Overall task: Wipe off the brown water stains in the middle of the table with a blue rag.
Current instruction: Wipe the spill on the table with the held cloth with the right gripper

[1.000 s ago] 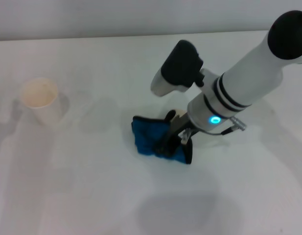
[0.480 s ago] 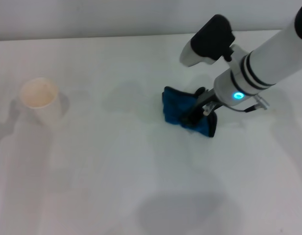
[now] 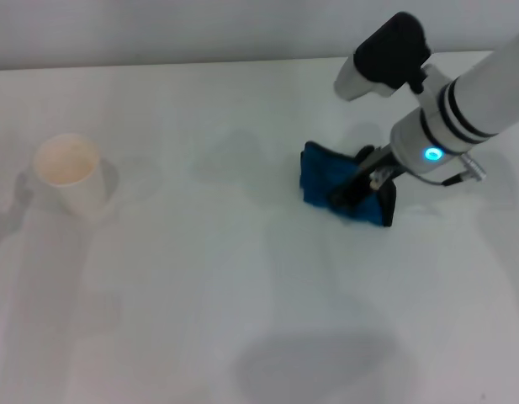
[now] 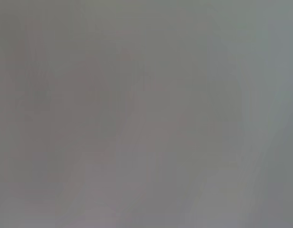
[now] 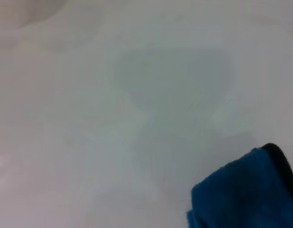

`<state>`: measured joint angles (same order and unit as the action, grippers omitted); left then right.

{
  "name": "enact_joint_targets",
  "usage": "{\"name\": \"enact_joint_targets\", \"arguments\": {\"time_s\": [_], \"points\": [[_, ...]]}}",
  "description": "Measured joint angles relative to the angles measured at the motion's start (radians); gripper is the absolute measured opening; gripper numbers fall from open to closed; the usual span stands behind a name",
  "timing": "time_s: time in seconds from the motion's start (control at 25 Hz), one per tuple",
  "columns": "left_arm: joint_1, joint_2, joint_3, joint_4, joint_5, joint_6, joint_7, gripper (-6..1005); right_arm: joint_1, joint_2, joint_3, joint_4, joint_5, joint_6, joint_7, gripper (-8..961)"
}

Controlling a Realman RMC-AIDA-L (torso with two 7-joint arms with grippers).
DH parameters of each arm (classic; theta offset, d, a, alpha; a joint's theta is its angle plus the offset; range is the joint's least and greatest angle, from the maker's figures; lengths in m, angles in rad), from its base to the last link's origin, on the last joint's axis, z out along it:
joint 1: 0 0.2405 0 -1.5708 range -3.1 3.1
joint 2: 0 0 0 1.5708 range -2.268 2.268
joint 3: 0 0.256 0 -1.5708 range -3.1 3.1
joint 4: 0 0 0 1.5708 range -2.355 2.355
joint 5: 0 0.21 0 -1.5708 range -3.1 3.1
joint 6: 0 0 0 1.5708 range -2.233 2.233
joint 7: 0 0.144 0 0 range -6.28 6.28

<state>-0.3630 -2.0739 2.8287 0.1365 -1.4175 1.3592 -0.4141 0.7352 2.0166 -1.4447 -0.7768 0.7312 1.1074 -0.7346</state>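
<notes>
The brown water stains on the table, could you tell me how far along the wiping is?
Done: no brown water stains show in the head view; only faint grey smudges remain on the table. In hand: the right gripper presses the blue rag onto the table, on the robot's right, far from the paper cup. Left: probably lifting off and setting the rag down. The left gripper is out of sight.

blue rag [image 3: 323,180]: bright blue, black edging | table [image 3: 200,295]: plain white | paper cup [image 3: 71,173]: pale cream
</notes>
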Motion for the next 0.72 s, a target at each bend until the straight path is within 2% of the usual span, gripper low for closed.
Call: {"name": "enact_joint_targets", "arguments": {"time_s": [0.12,0.24,0.36,0.52,0.72], "points": [[-0.002,0.000,0.000,0.000,0.000,0.000,0.000,887,0.008,0.005,-0.040,-0.001,0.043,0.066,-0.023,36],[-0.002,0.000,0.000,-0.007,0.000,-0.001,0.000,887,0.011,0.000,-0.082,-0.013,0.082,0.142,-0.037,37],[-0.003,0.000,0.000,-0.010,0.000,-0.001,0.000,887,0.008,-0.004,-0.080,-0.018,0.072,0.199,-0.040,38],[-0.004,0.000,0.000,-0.011,0.000,-0.001,0.000,887,-0.010,-0.011,-0.056,-0.035,0.039,0.269,-0.039,42],[-0.005,0.000,0.000,-0.011,0.000,0.000,0.000,887,-0.044,-0.010,0.038,-0.076,-0.062,0.375,-0.033,47]]}}
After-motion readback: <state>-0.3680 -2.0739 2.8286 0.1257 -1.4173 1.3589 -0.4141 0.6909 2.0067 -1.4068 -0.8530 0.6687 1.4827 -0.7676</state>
